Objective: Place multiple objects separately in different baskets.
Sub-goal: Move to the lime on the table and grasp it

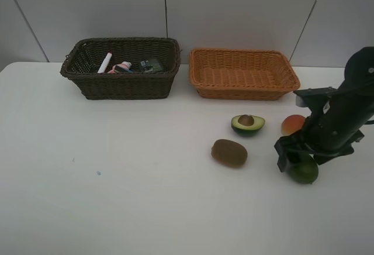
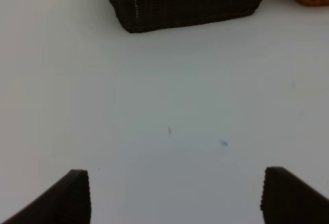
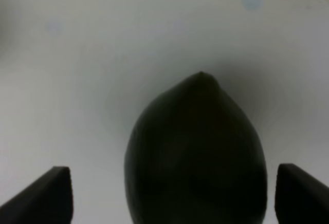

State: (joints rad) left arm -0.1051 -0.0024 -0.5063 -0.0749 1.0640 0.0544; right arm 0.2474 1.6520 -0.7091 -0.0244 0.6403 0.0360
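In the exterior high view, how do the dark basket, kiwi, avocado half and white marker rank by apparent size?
1. dark basket
2. kiwi and avocado half: look alike, not ranked
3. white marker, partly hidden in the basket

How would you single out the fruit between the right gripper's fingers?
Find the light orange basket; four fruits lie on the table before it. The green round fruit sits nearest the camera, under the open right gripper, the only whole green one; the avocado is halved.
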